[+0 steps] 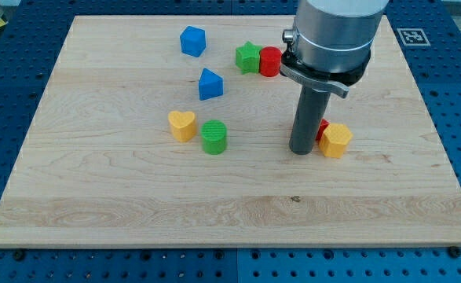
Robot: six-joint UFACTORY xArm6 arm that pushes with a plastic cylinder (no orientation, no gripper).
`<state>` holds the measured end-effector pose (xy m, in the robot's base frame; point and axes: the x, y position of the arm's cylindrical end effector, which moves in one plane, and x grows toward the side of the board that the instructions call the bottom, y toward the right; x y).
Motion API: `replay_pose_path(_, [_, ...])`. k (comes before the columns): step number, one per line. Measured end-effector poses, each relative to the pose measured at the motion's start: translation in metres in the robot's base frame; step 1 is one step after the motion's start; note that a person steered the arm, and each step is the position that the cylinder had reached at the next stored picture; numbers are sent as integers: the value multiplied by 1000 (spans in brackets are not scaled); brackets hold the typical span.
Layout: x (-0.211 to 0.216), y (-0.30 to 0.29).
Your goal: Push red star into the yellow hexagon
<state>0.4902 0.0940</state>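
A broad, pale grey cylindrical housing point(336, 31) is seen at the view's top, its smooth shell catching soft highlights. Beneath it a dark metal clamp ring point(318, 72) is fitted (a small screw or bolt head shows at its left edge). From this collar a straight, dark grey rod point(307, 114) is carried down to my tip point(301, 151), plain and unmarked.

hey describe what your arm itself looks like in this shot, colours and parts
A wide silver-grey cylinder enters from the view's top, ringed below by a dark clamp-like collar with a small bolt on its left. From it drops a straight dark grey rod ending at my tip. No cables or markings show.
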Motion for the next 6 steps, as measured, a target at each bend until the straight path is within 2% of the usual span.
replay_pose_path(3, [-80,-20])
replay_pose_path(5, [-80,-6])
replay_pose_path(6, [-61,30])
